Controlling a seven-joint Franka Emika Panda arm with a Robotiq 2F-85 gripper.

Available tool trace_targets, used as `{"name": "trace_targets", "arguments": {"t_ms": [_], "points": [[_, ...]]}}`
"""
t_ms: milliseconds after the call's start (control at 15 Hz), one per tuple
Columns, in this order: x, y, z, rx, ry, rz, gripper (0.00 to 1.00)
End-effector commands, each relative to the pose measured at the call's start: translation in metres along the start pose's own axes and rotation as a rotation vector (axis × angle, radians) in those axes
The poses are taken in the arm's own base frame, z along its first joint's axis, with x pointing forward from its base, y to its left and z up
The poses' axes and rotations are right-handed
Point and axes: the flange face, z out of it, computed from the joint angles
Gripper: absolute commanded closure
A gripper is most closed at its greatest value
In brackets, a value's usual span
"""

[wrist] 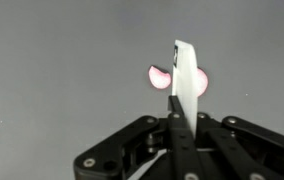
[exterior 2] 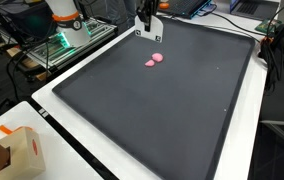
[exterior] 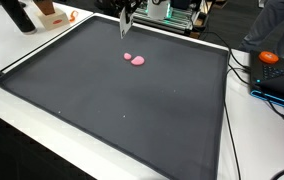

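My gripper hangs above the far edge of a large black mat. It is shut on a thin white flat piece that sticks out past the fingertips; I cannot tell what the piece is. Two small pink lumps lie on the mat a short way in front of the gripper and below it. In the wrist view the pink lumps show on both sides of the white piece, which hides part of the right one.
The mat lies on a white table. An orange object and cables lie beyond one edge of the mat. A cardboard box stands at a table corner. Equipment with green lights stands beside the mat.
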Motion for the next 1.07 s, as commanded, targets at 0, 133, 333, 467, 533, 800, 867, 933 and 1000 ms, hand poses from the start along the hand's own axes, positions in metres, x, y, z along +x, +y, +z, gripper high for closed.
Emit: {"name": "trace_targets", "arguments": {"t_ms": [0,133,333,467,533,800,867,933,1000], "points": [[-0.001,0.011,0.031,0.037,-0.024,-0.023,0.99],[-0.002,0.013,0.043,0.059,-0.035,-0.04,0.99],[-0.005,0.014,0.06,0.088,-0.037,-0.047,0.99],[-0.005,0.013,0.071,0.095,-0.024,-0.052,0.99],[-0.005,0.013,0.076,0.099,-0.018,-0.054,0.99],[-0.005,0.016,0.092,0.093,0.02,-0.034,0.99],[-0.005,0.017,0.095,0.095,0.03,-0.029,0.99],[-0.005,0.017,0.098,0.102,0.044,-0.024,0.99],[-0.006,0.018,0.101,0.103,0.046,-0.022,0.99]]}}
